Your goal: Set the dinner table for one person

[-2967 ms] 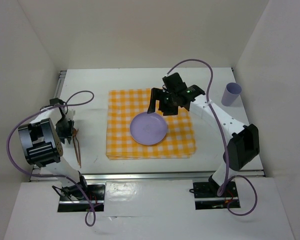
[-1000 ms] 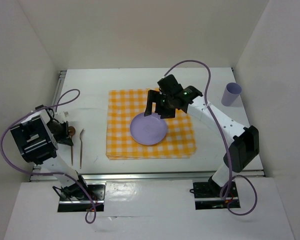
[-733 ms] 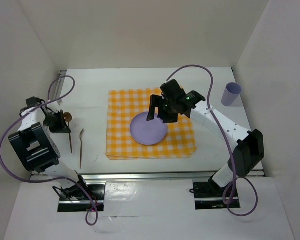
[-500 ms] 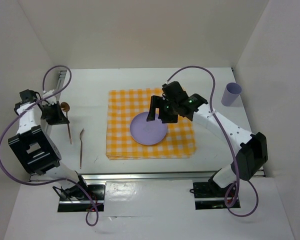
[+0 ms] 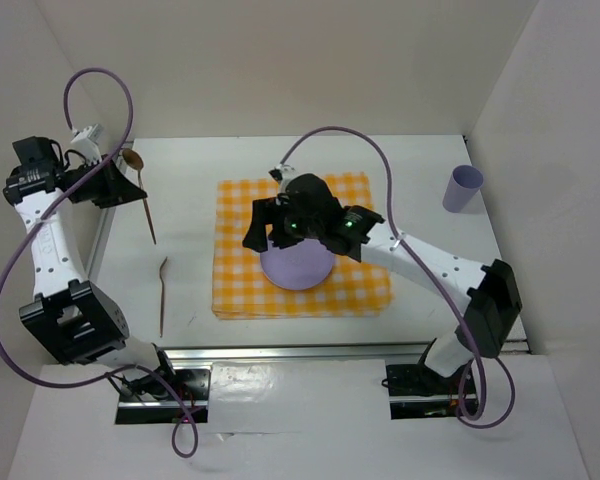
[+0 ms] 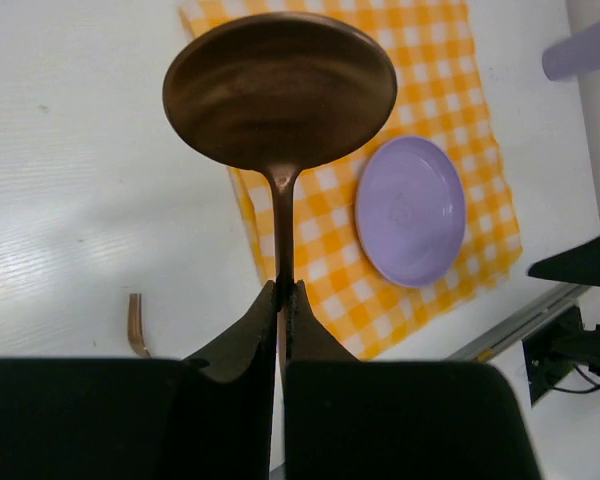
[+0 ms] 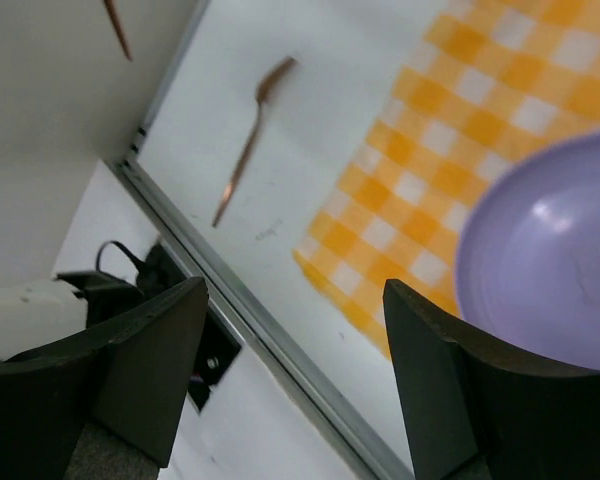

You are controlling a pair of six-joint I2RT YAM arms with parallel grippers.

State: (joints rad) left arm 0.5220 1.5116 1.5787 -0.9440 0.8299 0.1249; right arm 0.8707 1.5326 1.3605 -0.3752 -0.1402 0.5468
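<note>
The dinner table [image 5: 185,175] is a white top with a metal rail. An orange-and-white checked cloth [image 5: 242,205] lies at its middle, and a lilac plate [image 5: 302,268] sits on it. My left gripper [image 5: 120,190] is shut on the handle of a copper-brown spoon [image 5: 133,158], held high over the table's far left. In the left wrist view the spoon's bowl [image 6: 280,90] stands above my gripper [image 6: 282,295]. My right gripper [image 5: 265,228] is open and empty above the cloth, just left of the plate [image 7: 550,270], which my arm partly hides.
A second thin copper-brown utensil [image 5: 162,295] lies on the table left of the cloth; it also shows in the right wrist view [image 7: 248,140]. A lilac cup [image 5: 463,187] stands upright at the far right. The near metal rail [image 7: 240,300] runs below my right gripper.
My left arm has lifted the spoon off the table and swung it up and to the far left. My right gripper has moved left from the plate's far rim, staying open.
</note>
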